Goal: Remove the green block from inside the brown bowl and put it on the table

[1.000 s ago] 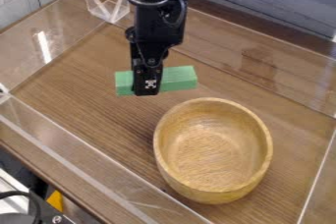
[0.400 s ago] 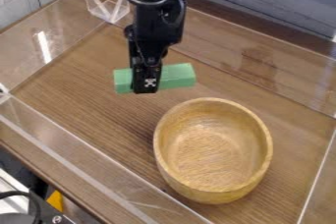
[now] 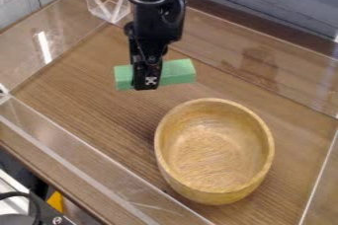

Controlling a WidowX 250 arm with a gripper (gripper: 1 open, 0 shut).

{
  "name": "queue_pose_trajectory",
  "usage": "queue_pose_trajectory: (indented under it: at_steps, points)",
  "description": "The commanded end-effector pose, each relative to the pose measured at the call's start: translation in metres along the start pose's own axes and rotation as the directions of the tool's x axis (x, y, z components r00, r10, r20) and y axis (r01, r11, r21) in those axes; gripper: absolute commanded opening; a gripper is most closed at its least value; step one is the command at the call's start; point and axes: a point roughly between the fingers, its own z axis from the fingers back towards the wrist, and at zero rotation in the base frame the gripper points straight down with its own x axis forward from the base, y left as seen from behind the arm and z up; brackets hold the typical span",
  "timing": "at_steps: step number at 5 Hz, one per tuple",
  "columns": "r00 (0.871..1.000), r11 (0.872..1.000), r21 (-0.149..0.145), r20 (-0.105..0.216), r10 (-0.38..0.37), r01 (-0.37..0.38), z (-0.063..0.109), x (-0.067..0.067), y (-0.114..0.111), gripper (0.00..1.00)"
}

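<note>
End effector (image 3: 149,76): black, reaches down from the top edge to the upper middle of the frame – clenched on the green block, with fingertips crossing the block's near face.
Green block (image 3: 177,73): sits in the end effector's grasp, left of centre in the upper half of the frame; shows bright green on both sides of the fingertips, long side running roughly left to right.
Block and bowl: stand apart, with the block outside the bowl, up and to the left of the rim in the frame.
Block and table: not touching, with the block held above the table.
Brown bowl (image 3: 211,152): rests upright at the lower right of centre, round, light brown, thick-rimmed; shows a bare inside.
Table (image 3: 82,96): spreads brown and wood-grained across most of the frame, beneath the bowl.
Clear plastic wall (image 3: 63,148): runs diagonally through the lower left.
Lower left corner: holds dark cables (image 3: 19,201) and a small orange piece (image 3: 55,200) – too small to identify.
</note>
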Motion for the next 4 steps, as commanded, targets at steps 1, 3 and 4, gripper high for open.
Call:
queue_pose_trajectory:
  at_steps: [1, 3, 4]
  points:
    - [1.0, 0.999, 0.047, 0.019, 0.004, -0.005, 0.0038, -0.0008, 0.007, 0.0]
    - [1.0, 0.997, 0.077, 0.014, -0.001, 0.0, -0.0017, -0.0006, 0.011, 0.0]
    - [1.0, 0.996, 0.087, 0.01, -0.005, 0.004, -0.0029, -0.0011, 0.0099, 0.0]
